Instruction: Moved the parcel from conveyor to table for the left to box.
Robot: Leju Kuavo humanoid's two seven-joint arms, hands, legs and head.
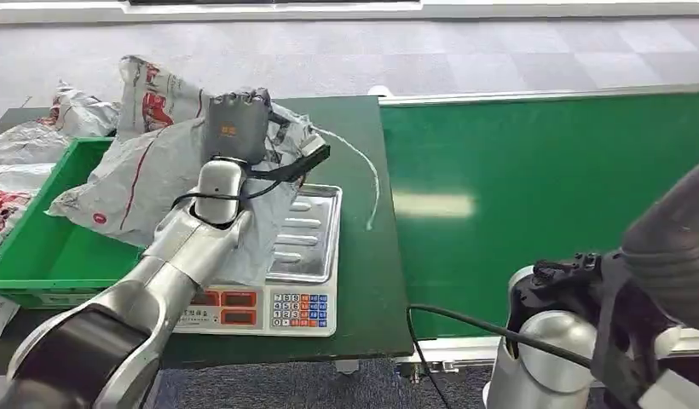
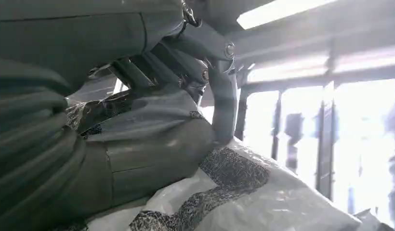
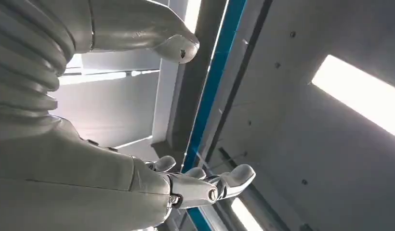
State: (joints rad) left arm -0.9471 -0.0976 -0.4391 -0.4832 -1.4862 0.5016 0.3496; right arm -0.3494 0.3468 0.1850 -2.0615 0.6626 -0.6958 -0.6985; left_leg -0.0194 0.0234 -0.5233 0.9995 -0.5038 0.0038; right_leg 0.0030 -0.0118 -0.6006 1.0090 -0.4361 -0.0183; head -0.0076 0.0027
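A crumpled grey plastic parcel point(image 1: 146, 175) with red print hangs partly over the silver scale point(image 1: 308, 243) and partly over the green box point(image 1: 48, 247). My left hand point(image 1: 237, 126) grips its upper folds. In the left wrist view the dark fingers point(image 2: 219, 91) press into the parcel point(image 2: 248, 197), closed on its plastic. My right hand point(image 3: 113, 173) is held palm up with thumb and fingers apart and nothing in it. Its arm point(image 1: 551, 341) stands low at the front right, in front of the green conveyor point(image 1: 542, 196).
The scale stands on a dark green table point(image 1: 367, 281) beside the conveyor. More grey and red parcels point(image 1: 26, 141) lie at the far left, around the box. A thin white cord point(image 1: 373, 183) hangs from the held parcel.
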